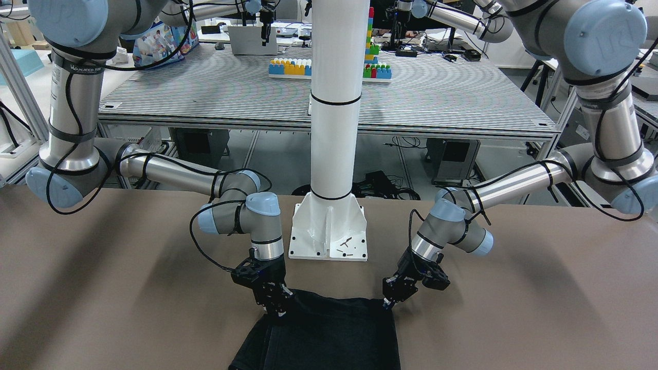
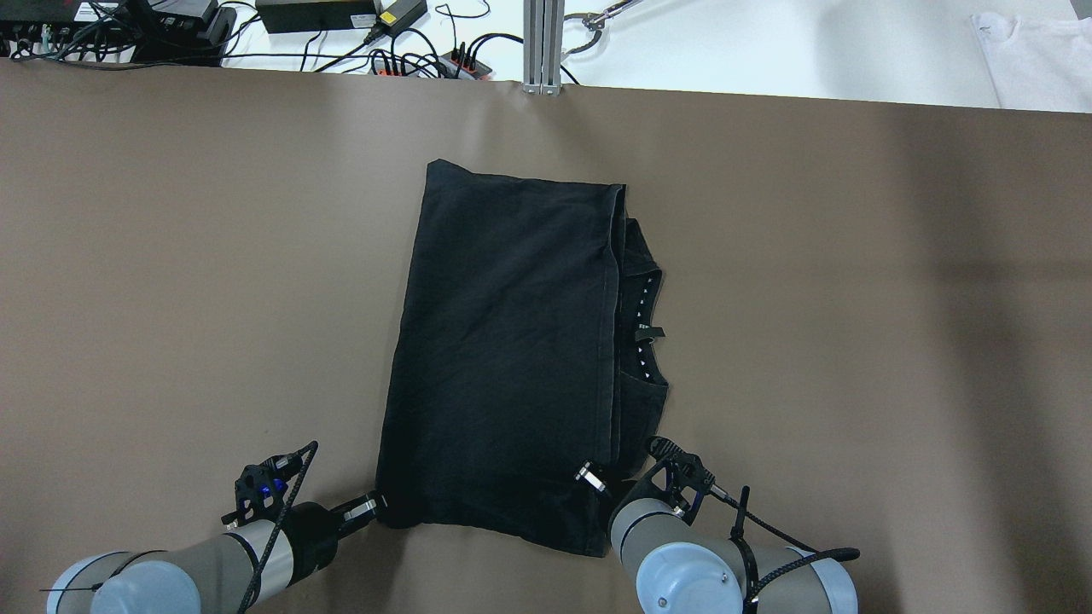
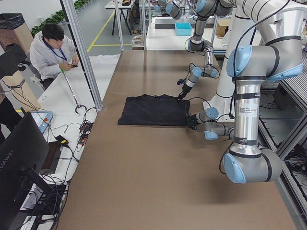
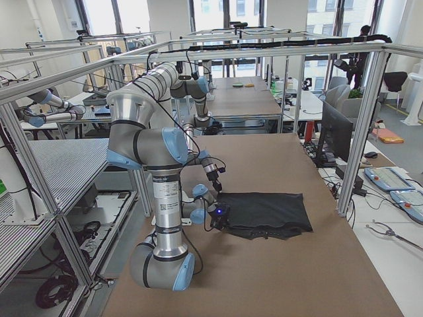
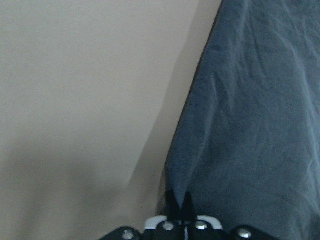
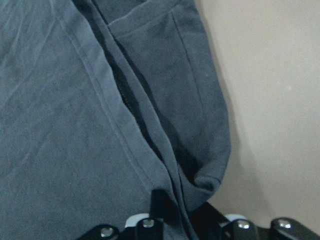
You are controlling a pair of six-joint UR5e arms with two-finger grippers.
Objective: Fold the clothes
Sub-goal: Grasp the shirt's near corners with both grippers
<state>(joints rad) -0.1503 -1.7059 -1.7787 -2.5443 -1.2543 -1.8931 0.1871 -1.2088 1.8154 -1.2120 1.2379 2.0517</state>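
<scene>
The black, thin, soft fabric garment [image 2: 503, 358] lies flat on the brown counter [image 2: 171, 298]. It is folded lengthwise, with its near edge close to the white pillar's square base plate [image 1: 329, 236]. The left jaws are pinched together on the garment's near left corner. The right jaws are closing on the stacked fabric layers at the near right corner. The neckline opening [image 2: 644, 328] shows along the garment's right side.

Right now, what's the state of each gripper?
left gripper: closed on the black garment, at its corner.
right gripper: closing on the black garment's folded edge.
</scene>
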